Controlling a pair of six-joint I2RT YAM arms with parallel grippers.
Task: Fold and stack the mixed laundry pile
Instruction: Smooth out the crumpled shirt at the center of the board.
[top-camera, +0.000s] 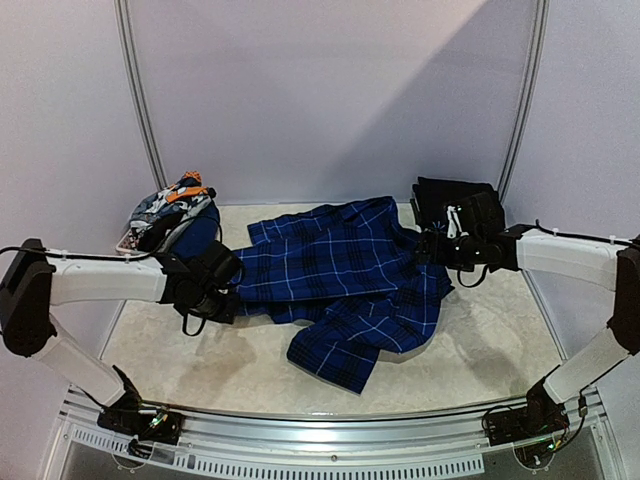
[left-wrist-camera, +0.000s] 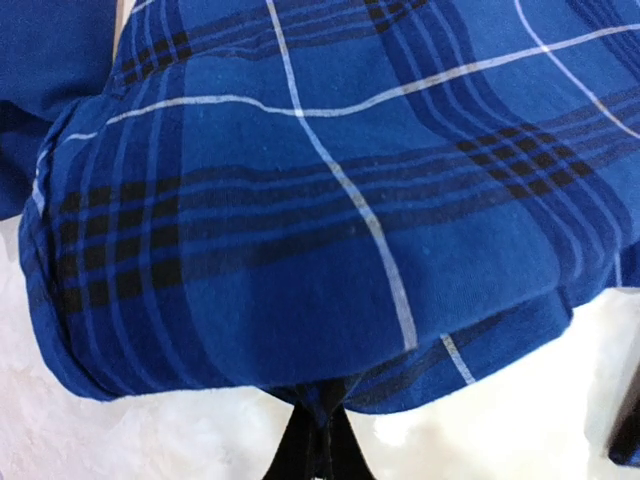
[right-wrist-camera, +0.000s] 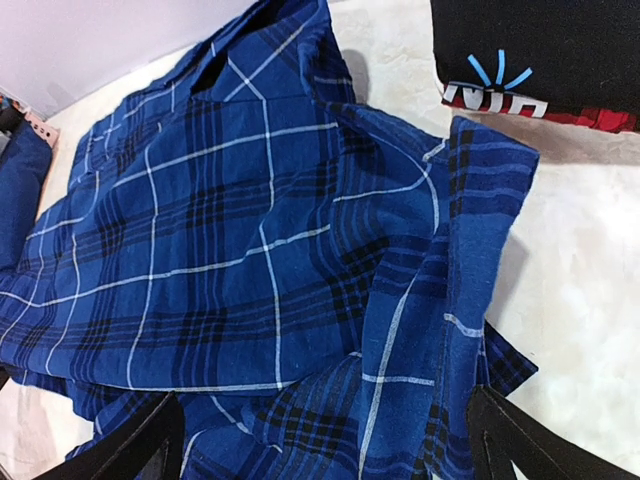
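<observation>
Pale lilac walls (top-camera: 330, 100); mottled cream tabletop (top-camera: 500, 340); diagonal shadow.

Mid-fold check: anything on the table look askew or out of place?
The blue plaid shirt lies rumpled, not flat: its near part is doubled over and creases bunch along its right side. The left end effector is shut on its left edge. The black garment looks tidy.

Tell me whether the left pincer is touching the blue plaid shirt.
Touching. Left wrist view shows the left pincer shut on the blue plaid shirt's folded edge.
</observation>
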